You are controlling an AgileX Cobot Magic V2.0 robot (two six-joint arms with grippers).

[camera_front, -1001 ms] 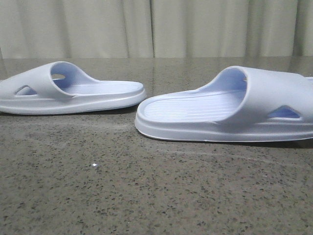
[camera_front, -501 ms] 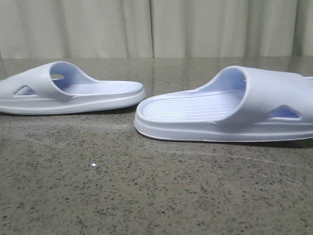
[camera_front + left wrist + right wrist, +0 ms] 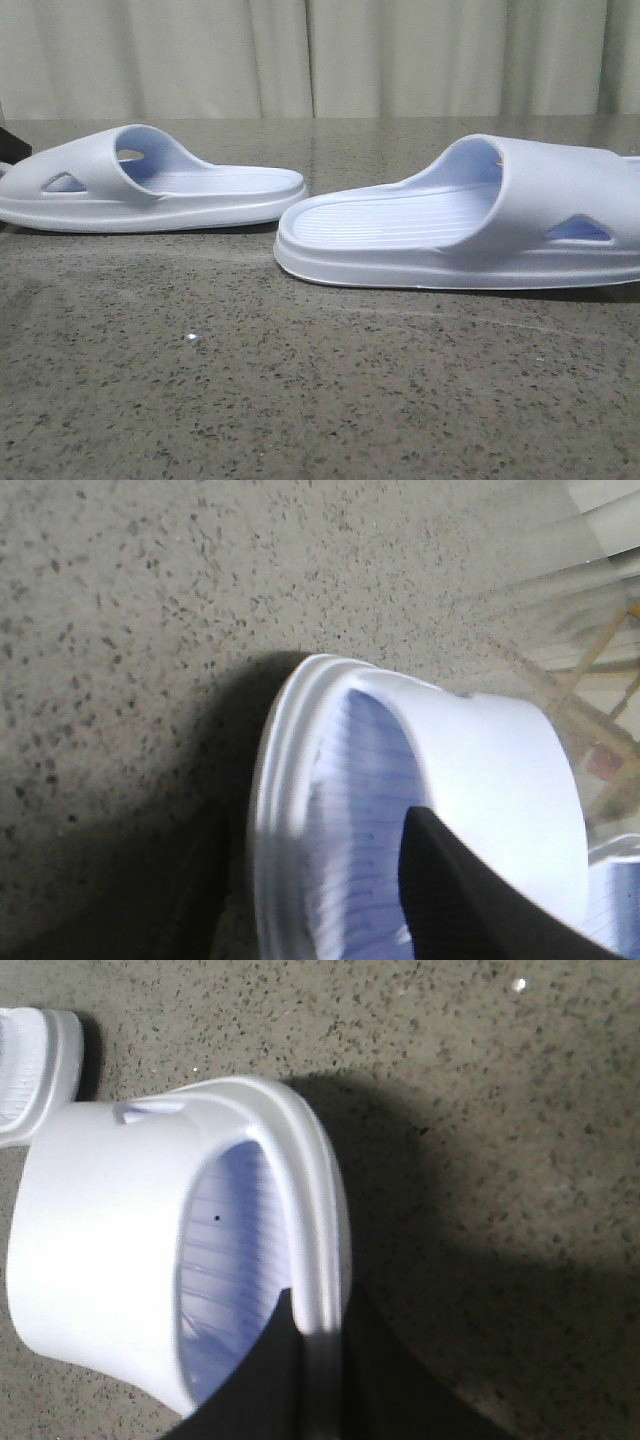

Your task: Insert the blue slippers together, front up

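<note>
From the front, the two blue slippers lie sole-down on the speckled counter (image 3: 300, 400), heels facing each other and just apart. The left slipper (image 3: 150, 190) sits a little farther back at the left; the right slipper (image 3: 470, 225) is nearer and runs off the right edge. A dark tip of the right arm shows at the far left edge behind the left slipper. Moulded foam like this should be light, springy and slightly grippy, with nothing fragile about it; the thick side wall of the sole beside the strap looks like the firmest place to pinch.

In the left wrist view, the left claw (image 3: 340, 920) straddles the toe-end side wall of the right slipper (image 3: 500, 770): one dark finger (image 3: 460, 900) lies inside on the ribbed footbed, the other is a shadowy shape outside the rim. It is still open around that wall.

In the right wrist view, the right claw (image 3: 310, 1390) grips the left slipper (image 3: 110, 1240): one finger (image 3: 250, 1385) inside under the strap, the other outside, the rim pinched between them.
</note>
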